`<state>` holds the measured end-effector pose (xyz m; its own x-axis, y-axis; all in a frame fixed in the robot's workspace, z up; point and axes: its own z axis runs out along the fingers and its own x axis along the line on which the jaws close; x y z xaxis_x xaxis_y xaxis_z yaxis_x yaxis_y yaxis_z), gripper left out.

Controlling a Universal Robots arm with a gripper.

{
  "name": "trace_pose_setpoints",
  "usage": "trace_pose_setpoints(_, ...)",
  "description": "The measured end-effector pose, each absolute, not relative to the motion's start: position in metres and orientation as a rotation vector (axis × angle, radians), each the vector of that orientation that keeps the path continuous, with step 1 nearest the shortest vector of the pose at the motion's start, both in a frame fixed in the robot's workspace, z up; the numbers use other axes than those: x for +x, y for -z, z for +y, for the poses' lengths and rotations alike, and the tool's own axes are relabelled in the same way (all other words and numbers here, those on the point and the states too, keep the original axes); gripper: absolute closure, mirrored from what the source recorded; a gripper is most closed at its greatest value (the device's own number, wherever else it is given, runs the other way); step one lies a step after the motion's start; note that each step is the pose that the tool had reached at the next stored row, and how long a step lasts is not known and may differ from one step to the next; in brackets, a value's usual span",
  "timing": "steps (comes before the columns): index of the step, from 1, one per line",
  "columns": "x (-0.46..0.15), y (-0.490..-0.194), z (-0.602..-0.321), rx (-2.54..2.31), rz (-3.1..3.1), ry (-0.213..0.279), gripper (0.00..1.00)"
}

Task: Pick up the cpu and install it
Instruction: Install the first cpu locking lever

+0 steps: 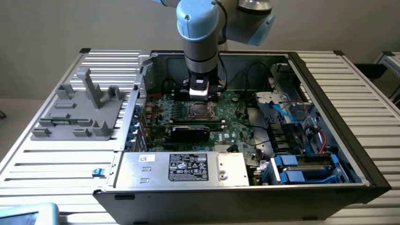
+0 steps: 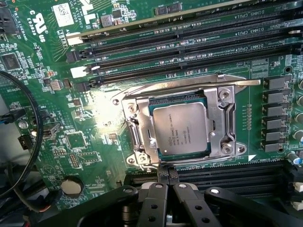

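The cpu point(image 2: 180, 129), a flat square chip with a shiny silver-grey top, lies flat inside the metal-framed socket point(image 2: 227, 124) on the green motherboard. In the exterior view the cpu point(image 1: 198, 110) sits just below the arm's wrist, in the middle of the open computer case. My gripper point(image 2: 167, 174) hovers close above the socket's edge, its two black fingers pressed together and shut on nothing. The fingertips are beside the chip, apart from it.
Black memory slots point(image 2: 189, 45) run along both sides of the socket. A black cable point(image 2: 29, 118) loops over the board's edge. Outside the case, a grey plastic fixture point(image 1: 81, 110) stands on the slatted table at the exterior view's left. A power supply point(image 1: 181, 168) fills the case's front left.
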<state>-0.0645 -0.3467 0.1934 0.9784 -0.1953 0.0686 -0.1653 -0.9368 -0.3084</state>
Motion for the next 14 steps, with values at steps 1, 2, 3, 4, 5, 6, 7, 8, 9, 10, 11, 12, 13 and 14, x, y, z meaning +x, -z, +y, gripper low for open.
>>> trace_pose_setpoints(1,-0.0645,-0.1932,-0.3467,-2.82,0.263,0.141,0.89)
trace_pose_setpoints(2,-0.0645,-0.1931,-0.3467,-2.82,0.263,0.141,0.89)
trace_pose_setpoints(3,-0.0644,-0.1931,-0.3467,-2.82,0.263,0.141,0.89)
trace_pose_setpoints(4,-0.0642,-0.193,-0.3468,-2.82,0.263,0.141,0.89)
trace_pose_setpoints(5,-0.064,-0.1929,-0.3468,-2.82,0.263,0.141,0.89)
trace_pose_setpoints(6,-0.0639,-0.1928,-0.3468,-2.82,0.263,0.141,0.89)
trace_pose_setpoints(7,-0.0637,-0.1926,-0.3468,-2.82,0.263,0.141,0.89)
trace_pose_setpoints(8,-0.0636,-0.1924,-0.3467,-2.82,0.263,0.141,0.89)
trace_pose_setpoints(9,-0.0634,-0.1924,-0.3468,-2.82,0.263,0.141,0.89)
trace_pose_setpoints(10,-0.0633,-0.1924,-0.3468,-2.82,0.263,0.141,0.89)
trace_pose_setpoints(11,-0.063,-0.1923,-0.3468,-2.82,0.263,0.141,0.89)
trace_pose_setpoints(12,-0.0628,-0.1923,-0.3468,-2.82,0.263,0.141,0.89)
trace_pose_setpoints(13,-0.0627,-0.1923,-0.3468,-2.82,0.263,0.141,0.89)
trace_pose_setpoints(14,-0.0626,-0.1923,-0.3468,-2.82,0.263,0.141,0.89)
